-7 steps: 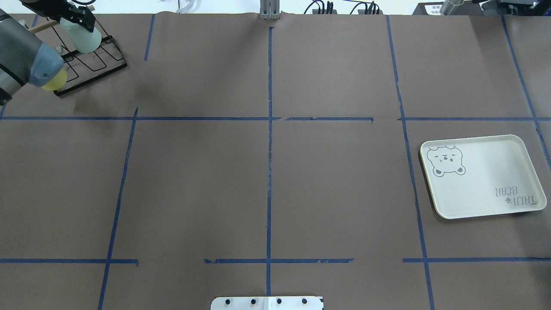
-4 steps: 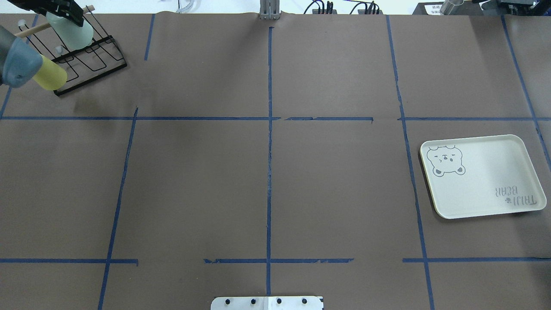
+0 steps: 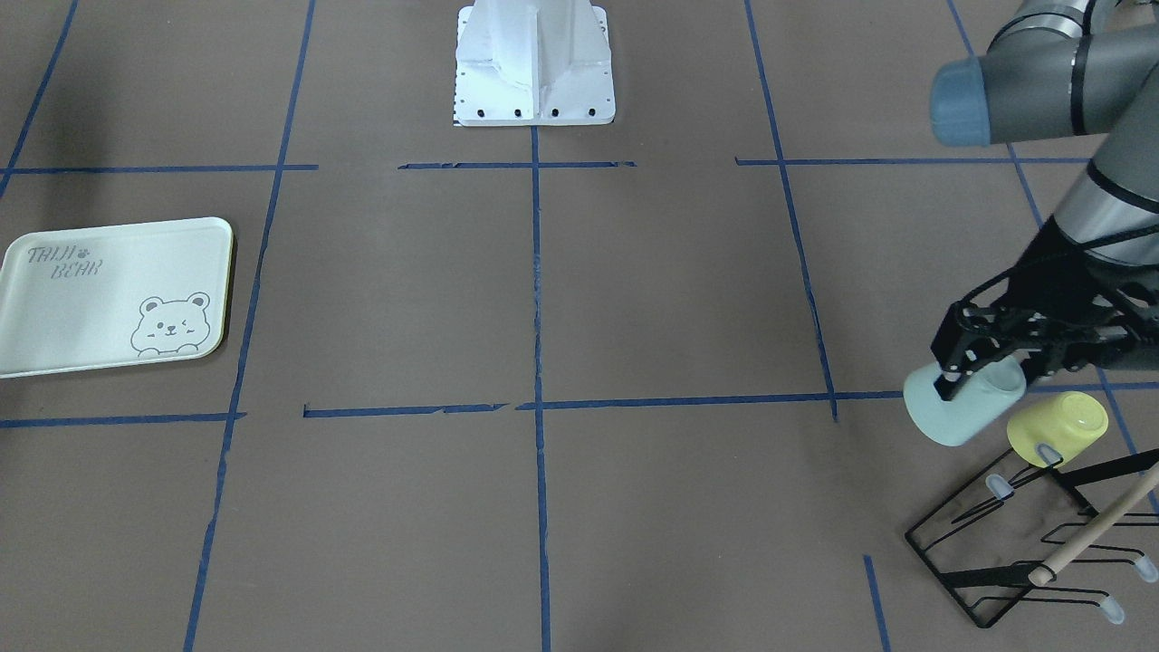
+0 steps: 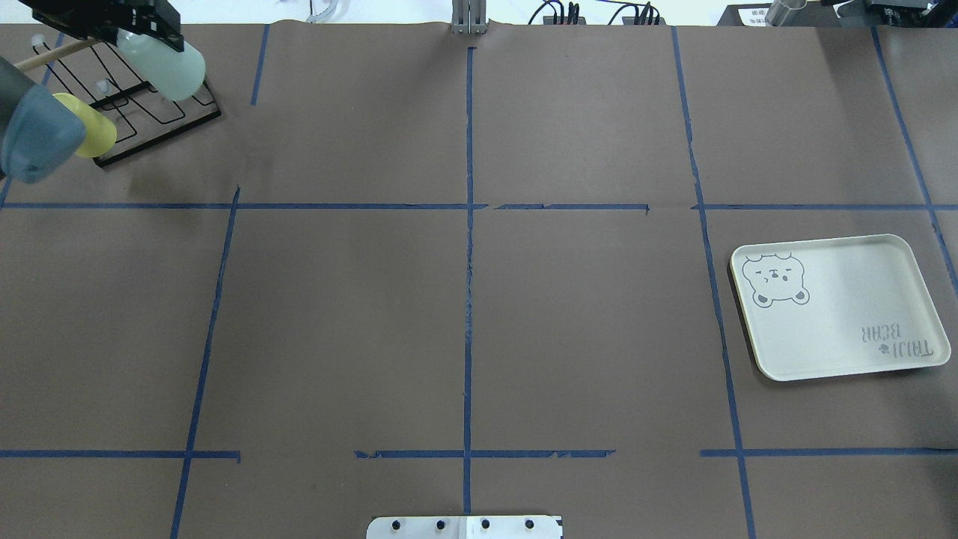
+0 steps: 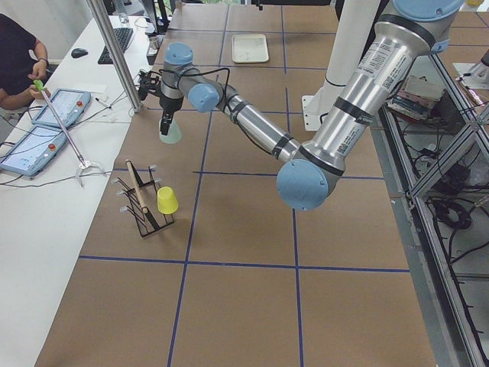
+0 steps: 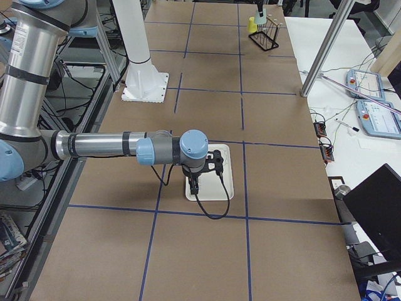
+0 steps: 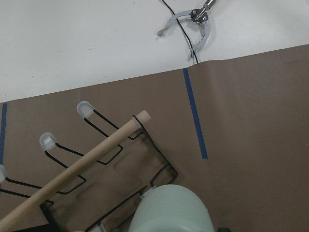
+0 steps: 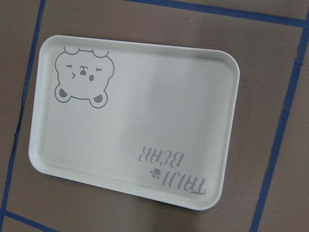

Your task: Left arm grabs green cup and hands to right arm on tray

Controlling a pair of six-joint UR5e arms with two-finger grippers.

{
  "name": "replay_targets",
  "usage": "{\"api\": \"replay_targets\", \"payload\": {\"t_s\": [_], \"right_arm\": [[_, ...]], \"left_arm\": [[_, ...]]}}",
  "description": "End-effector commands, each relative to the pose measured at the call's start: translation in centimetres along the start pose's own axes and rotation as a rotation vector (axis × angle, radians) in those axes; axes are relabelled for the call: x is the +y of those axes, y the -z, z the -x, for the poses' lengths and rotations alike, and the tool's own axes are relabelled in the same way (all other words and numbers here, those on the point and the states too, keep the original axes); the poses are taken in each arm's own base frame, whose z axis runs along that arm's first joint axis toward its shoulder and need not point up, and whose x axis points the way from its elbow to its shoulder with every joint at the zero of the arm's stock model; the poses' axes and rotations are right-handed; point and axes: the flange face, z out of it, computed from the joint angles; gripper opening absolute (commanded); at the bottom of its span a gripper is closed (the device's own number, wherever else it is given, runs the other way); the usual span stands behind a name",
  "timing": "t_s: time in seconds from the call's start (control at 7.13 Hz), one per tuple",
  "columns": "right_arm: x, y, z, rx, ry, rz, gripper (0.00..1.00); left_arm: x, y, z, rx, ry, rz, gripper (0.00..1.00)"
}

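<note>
My left gripper [image 4: 150, 36] is shut on the pale green cup [image 4: 166, 69] and holds it tilted in the air at the far left, over the right end of the black wire rack [image 4: 153, 120]. The front view shows the fingers [image 3: 944, 385] clamped on the cup [image 3: 955, 412] near its base. The cup's bottom fills the lower edge of the left wrist view [image 7: 171, 212]. The cream tray [image 4: 838, 322] lies at the right with nothing on it, also seen in the right wrist view [image 8: 145, 125]. The right gripper [image 6: 194, 182] hovers over the tray; I cannot tell whether it is open.
A pale yellow cup [image 4: 96, 135] hangs on a prong of the rack [image 3: 996, 561], just beside the green cup. A wooden rod [image 7: 82, 164] lies across the rack. The robot's white base [image 3: 534, 63] stands at the middle of the table's near edge. Operators' desk lies beyond the far edge.
My left gripper, still holding the green cup, first drew it up off the rack, then swung it to the right. The yellow cup has come more into sight. The tray is unmoved.
</note>
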Motion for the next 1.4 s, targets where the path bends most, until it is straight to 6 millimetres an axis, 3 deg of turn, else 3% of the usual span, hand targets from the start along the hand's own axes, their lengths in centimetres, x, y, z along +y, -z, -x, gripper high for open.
{"api": "replay_targets", "payload": {"t_s": [0.0,0.14,0.42,0.56,0.7,0.84,1.12,1.26], "right_arm": [[-4.3,-2.2,6.2,-0.044,0.102,-0.021,0.99],[-6.8,-2.4,9.6,-0.070,0.117,-0.050,0.99],[-12.3,-5.0,20.1,-0.107,0.073,-0.090,0.99],[-13.5,-6.1,24.9,-0.129,0.002,-0.172,0.99],[-13.4,-6.2,28.6,-0.230,-0.106,-0.269,0.99],[-12.4,-6.7,30.8,-0.355,-0.175,-0.288,0.99],[-9.9,-7.1,34.5,-0.608,-0.246,-0.254,0.99],[-9.1,-6.0,37.1,-0.740,-0.258,-0.239,0.99]], "left_arm": [[5.2,-1.2,-7.2,0.138,0.153,0.036,0.11],[7.2,-1.7,-9.8,0.237,0.228,0.038,0.11],[11.0,-2.4,-13.6,0.411,0.301,0.074,0.11],[12.0,-2.0,-14.8,0.483,0.321,0.078,0.10],[13.2,-1.7,-16.1,0.557,0.362,0.074,0.10],[14.8,-2.2,-17.1,0.624,0.388,0.045,0.10],[15.3,-4.5,-16.4,0.748,0.434,0.061,0.10],[15.8,-4.8,-16.0,0.833,0.494,0.100,0.10]]}}
